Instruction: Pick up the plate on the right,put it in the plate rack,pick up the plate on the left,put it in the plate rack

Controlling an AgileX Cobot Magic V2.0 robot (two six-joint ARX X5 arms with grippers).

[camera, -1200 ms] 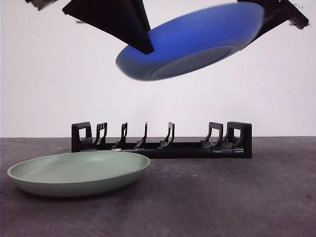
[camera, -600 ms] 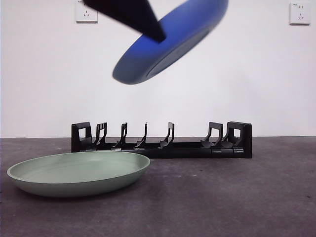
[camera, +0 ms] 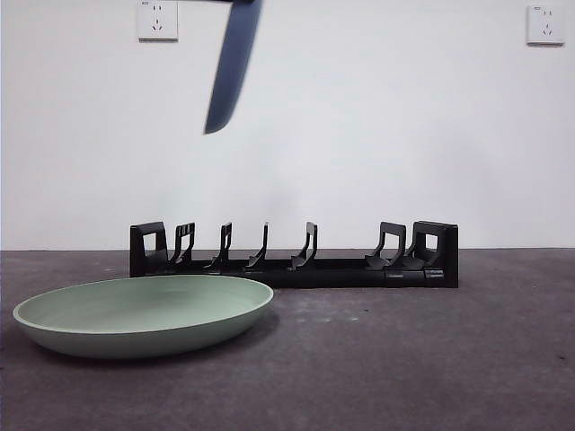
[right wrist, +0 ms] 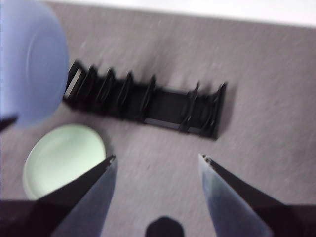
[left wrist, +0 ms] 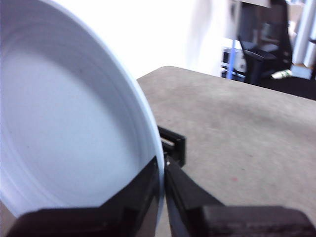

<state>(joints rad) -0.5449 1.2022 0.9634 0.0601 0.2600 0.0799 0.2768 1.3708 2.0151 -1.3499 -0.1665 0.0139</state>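
A blue plate [camera: 232,67] hangs high over the left part of the plate rack [camera: 295,257], turned on edge toward the front view. My left gripper [left wrist: 162,165] is shut on the rim of this blue plate [left wrist: 64,133], which fills the left half of its wrist view, with one end of the rack [left wrist: 174,146] just past the rim. A pale green plate [camera: 144,314] lies flat on the table in front of the rack's left half. My right gripper [right wrist: 157,159] is open and empty, high above the table, looking down on the rack [right wrist: 145,102], the green plate [right wrist: 64,158] and the blue plate [right wrist: 30,61].
The table top [camera: 431,359] is dark grey. A white wall with two sockets [camera: 157,20] stands behind the rack. Black chairs [left wrist: 261,49] show beyond the table's far edge in the left wrist view.
The second gripper let go of the blue plate and left the front view. The plate swung from a tilted, near-flat pose to edge-on and shifted left and up.
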